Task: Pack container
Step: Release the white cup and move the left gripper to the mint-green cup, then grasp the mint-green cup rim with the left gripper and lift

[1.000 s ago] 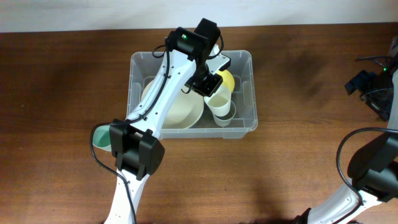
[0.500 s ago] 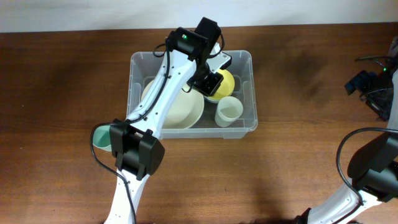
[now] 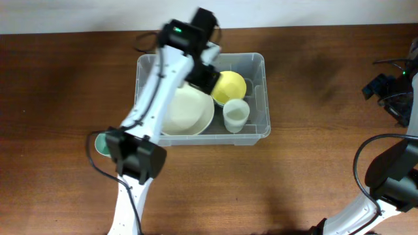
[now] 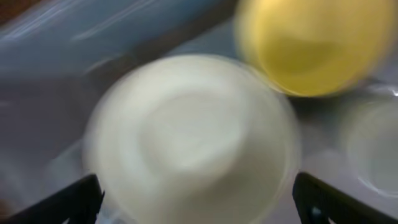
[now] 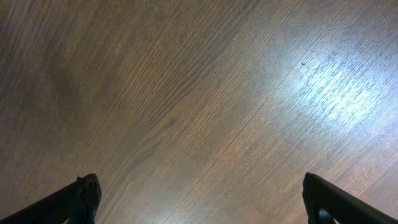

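The container [image 3: 266,98], a clear plastic bin, stands at the middle of the table. Inside lie a large cream bowl [image 3: 189,116], a yellow bowl [image 3: 230,86] and a white cup [image 3: 236,115] standing upright. My left gripper [image 3: 204,77] hovers over the container's back part, open and empty. In the blurred left wrist view its fingertips [image 4: 81,199] stand wide apart over the cream bowl [image 4: 193,137], with the yellow bowl [image 4: 317,43] beyond. My right gripper [image 5: 202,199] is open over bare wood, holding nothing.
A teal round object [image 3: 98,145] lies on the table left of the container, partly hidden by the left arm. The right arm [image 3: 392,176] stands at the right edge. Dark equipment with cables [image 3: 392,91] sits at the far right.
The left gripper has opened and let go of the white cup, which now stands in the container. The left arm has swung left and back, uncovering the yellow bowl.
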You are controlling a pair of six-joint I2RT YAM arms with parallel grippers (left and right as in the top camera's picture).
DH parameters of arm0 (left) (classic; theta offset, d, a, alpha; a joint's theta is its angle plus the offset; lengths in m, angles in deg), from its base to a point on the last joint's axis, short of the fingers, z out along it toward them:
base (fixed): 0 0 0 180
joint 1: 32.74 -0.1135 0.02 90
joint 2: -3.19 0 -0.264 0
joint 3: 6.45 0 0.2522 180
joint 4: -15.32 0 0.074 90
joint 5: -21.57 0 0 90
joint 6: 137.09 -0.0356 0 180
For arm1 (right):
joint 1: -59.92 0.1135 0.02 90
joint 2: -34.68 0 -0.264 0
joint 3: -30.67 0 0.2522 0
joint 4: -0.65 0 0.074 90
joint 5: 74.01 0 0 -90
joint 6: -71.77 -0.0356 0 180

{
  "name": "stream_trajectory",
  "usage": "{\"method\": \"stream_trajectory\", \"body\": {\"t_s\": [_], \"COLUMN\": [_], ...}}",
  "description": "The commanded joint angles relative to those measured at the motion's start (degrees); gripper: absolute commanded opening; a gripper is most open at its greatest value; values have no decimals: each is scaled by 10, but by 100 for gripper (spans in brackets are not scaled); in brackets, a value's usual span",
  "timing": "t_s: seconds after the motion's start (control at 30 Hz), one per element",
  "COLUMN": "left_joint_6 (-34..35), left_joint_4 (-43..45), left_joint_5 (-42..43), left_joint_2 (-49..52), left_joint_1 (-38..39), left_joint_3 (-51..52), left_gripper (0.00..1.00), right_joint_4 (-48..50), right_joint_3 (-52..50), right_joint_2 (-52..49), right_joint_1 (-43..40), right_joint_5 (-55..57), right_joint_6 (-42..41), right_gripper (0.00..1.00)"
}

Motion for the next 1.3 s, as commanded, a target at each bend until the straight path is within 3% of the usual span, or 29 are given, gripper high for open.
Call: {"method": "stream_trajectory", "body": {"t_s": [0.0,0.33,0.47,0.6,0.9,1.27], "left_joint_6": [73,107,138,191,202,200], "left_joint_4": [-37,-36,-36,-35,64,144], "left_joint_5": [-73,-10,-10,-12,37,37], "left_joint_2": [-1,-82,-146,-227,-345,-375], "left_joint_1": [-69,-257,-319,-377,-393,-371], "left_joint_3": [-56,-35,53,218,494,673], "left_gripper": [100,100,100,100,100,100], "right_joint_4": [0,0,0,0,0,0], "right_joint_3": [0,-1,-1,-1,0,0], "right_joint_2": [0,0,0,0,0,0], "right_joint_1": [1,1,1,1,1,1], "right_joint_5": [1,1,1,1,1,1], "right_joint_6": [-5,-5,-5,-5,-5,-5], "right_gripper": [99,99,99,99,99,99]}}
